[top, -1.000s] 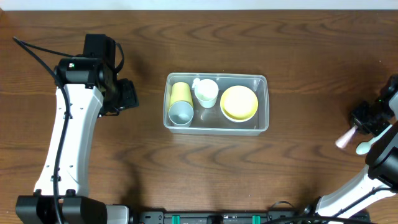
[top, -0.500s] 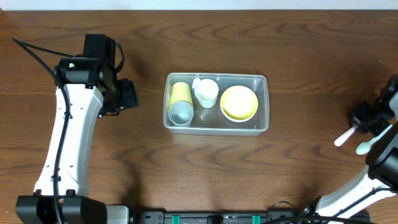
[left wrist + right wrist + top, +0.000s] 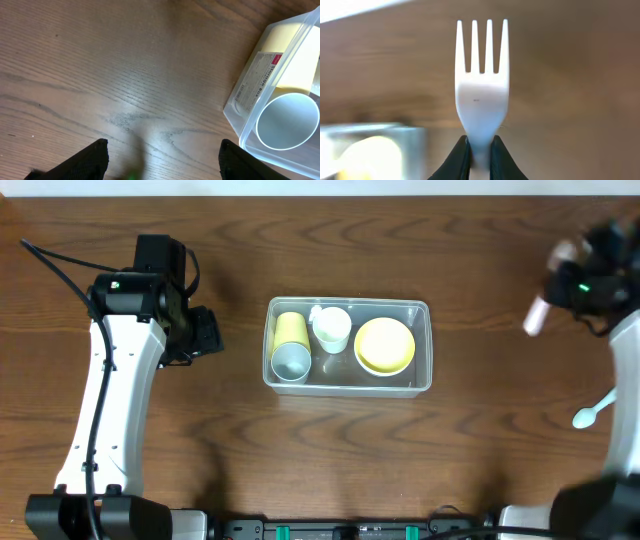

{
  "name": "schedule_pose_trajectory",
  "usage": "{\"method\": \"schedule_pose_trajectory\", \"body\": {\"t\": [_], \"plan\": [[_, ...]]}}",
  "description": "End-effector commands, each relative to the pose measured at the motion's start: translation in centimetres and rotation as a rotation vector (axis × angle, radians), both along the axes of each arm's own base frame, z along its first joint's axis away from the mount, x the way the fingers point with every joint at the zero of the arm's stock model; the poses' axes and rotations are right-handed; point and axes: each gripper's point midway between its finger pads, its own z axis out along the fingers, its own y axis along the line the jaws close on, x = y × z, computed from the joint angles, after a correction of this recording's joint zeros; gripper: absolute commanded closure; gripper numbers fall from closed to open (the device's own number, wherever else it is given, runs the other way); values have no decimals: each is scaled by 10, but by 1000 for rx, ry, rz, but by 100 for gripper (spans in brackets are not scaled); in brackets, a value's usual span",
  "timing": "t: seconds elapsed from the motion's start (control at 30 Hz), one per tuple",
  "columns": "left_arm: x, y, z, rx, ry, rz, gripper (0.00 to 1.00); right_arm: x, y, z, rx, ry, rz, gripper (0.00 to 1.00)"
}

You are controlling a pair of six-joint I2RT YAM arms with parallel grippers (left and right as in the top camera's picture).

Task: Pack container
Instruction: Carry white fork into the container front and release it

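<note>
Container (image 3: 422,320) sat mid-bench (image 3: 300,450), long side running left-right, top open. Inside, at its left end, a yellow cup (image 3: 291,328) lay on its side along the far wall; a pale grey-blue cup (image 3: 291,361) was just in front of it, mouth up; a white cup (image 3: 332,328) stood beside them against the far wall, toward the container's middle; a yellow bowl (image 3: 384,345) filled the right half.

Left claw (image 3: 205,332) hung left of the container, near it but apart; jaws spread wide, nothing between them. Left wrist view showed both fingers (image 3: 85,160) at the bottom edge with bare wood between; it also showed the container's left end with a printed label (image 3: 257,75) on the wall.

Right claw (image 3: 480,152) was well right of the container, toward the far side, blurred in the overhead view. It was clamped on the handle of a white plastic fork (image 3: 481,85), four tines pointing away from the claw; fingers (image 3: 456,159) pinched the handle from both sides. In the right wrist view the container was only a blur at lower left, something yellow inside.

White plastic spoon (image 3: 592,412) lay on the bench right of the container, toward the near side; well apart from the container and from the right claw.
</note>
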Motion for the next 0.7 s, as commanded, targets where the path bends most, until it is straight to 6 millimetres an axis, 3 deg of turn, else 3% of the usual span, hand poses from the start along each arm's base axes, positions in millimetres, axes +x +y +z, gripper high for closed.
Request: {"method": "schedule_pose_trajectory", "body": {"t": [0.0, 0.07, 0.17, 0.3, 0.47, 0.67], "plan": [[-1, 2, -2, 2, 10, 1, 29, -10, 88, 35, -115, -129, 388, 99], [-1, 2, -2, 2, 9, 1, 29, -21, 130, 40, -181, -161, 556, 99], [-1, 2, -2, 2, 10, 1, 29, -45, 193, 32, -296, -170, 824, 99], [-1, 2, -2, 2, 10, 1, 29, -75, 246, 13, -406, -160, 1098, 99], [-1, 2, -2, 2, 10, 1, 29, -94, 283, -14, -479, -119, 1282, 99], [-1, 2, -2, 2, 10, 1, 29, -108, 290, -53, -494, 15, 1399, 99]]}}
